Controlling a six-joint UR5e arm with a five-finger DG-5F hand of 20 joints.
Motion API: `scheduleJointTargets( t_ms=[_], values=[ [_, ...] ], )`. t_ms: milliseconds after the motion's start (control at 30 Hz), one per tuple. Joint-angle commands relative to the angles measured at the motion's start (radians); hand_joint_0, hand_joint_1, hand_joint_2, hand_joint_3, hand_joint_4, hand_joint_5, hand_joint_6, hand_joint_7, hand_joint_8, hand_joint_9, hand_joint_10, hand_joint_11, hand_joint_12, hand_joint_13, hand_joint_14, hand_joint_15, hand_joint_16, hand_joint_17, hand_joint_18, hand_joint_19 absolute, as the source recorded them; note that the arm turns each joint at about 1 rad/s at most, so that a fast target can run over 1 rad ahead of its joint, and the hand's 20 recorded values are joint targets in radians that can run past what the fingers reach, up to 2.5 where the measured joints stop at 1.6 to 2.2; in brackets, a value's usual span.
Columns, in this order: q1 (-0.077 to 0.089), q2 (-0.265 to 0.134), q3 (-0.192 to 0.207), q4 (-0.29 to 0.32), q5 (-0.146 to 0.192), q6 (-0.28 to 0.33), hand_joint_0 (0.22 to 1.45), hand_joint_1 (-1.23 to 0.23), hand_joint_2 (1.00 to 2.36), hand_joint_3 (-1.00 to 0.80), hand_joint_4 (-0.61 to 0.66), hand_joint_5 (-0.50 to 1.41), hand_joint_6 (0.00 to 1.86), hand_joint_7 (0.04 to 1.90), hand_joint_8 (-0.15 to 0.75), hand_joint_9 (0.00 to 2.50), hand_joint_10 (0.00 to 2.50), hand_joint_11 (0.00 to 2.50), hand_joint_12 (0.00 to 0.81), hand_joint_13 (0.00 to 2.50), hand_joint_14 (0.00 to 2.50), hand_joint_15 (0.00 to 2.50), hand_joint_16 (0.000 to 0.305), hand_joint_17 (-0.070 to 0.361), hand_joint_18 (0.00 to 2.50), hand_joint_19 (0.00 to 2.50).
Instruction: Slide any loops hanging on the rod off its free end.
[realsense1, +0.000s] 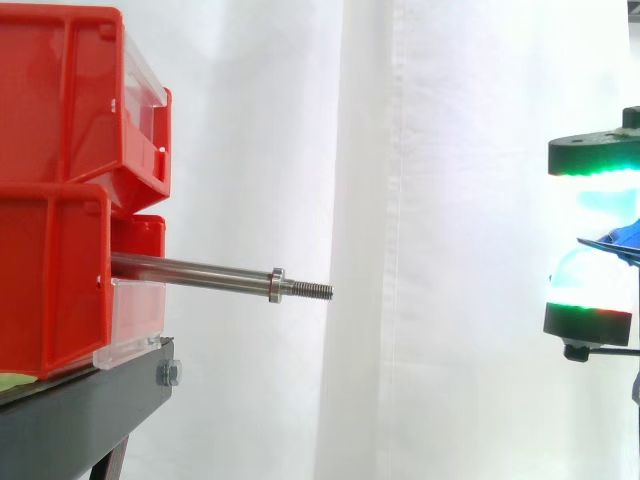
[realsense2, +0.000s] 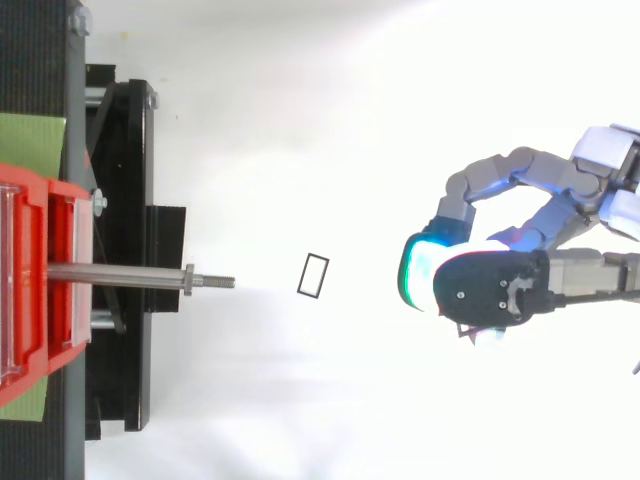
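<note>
The steel rod is found bare of loops. It is judged rigid and slick, its nut liable to snag. The hand stands well apart; its hold cannot be told.

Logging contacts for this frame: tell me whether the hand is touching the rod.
Apart. The top view shows a wide gap between the threaded free end of the rod and the hand; the side view shows the same gap.
</note>
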Motion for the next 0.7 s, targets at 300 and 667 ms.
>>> scheduleJointTargets(
  t_ms=[300,667],
  values=[
    [0.0,0.001,0.001,0.0,0.004,0.0,0.59,-0.64,1.01,-0.23,0.08,-0.1,0.8,1.04,0.284,1.23,0.02,0.54,0.346,0.87,0.01,0.3,0.05,0.112,0.93,0.59],
    [0.0,-0.001,-0.001,0.002,0.004,0.0,0.6,-0.68,1.01,-0.16,-0.03,-0.09,0.82,1.0,0.284,1.26,0.02,0.52,0.355,0.89,0.01,0.28,0.052,0.117,0.97,0.55]
  ],
)
